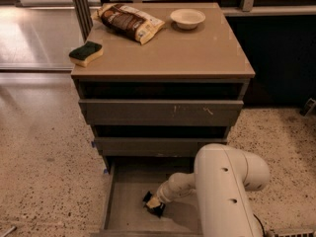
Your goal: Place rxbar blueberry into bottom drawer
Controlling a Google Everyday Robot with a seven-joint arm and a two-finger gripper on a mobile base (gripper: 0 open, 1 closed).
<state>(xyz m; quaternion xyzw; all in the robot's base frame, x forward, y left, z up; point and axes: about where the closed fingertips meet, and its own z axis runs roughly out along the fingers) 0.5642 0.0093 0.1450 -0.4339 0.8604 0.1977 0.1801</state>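
Note:
The bottom drawer [123, 191] is pulled open at the foot of the cabinet, and its flat grey floor shows. My arm reaches down into it from the right. My gripper [154, 205] is low over the drawer floor, left of the middle. There is a small dark shape at the gripper's tip, close to the floor. I cannot tell whether it is the rxbar blueberry or part of the gripper. No blue bar shows anywhere else in the view.
On the cabinet top [197, 53] lie a brown-and-white snack bag [131, 22], a white bowl [187, 18] and a green-and-yellow sponge [86, 53]. The two upper drawers [160, 112] stand slightly open. My white arm housing [224, 191] covers the drawer's right side. Speckled floor surrounds the cabinet.

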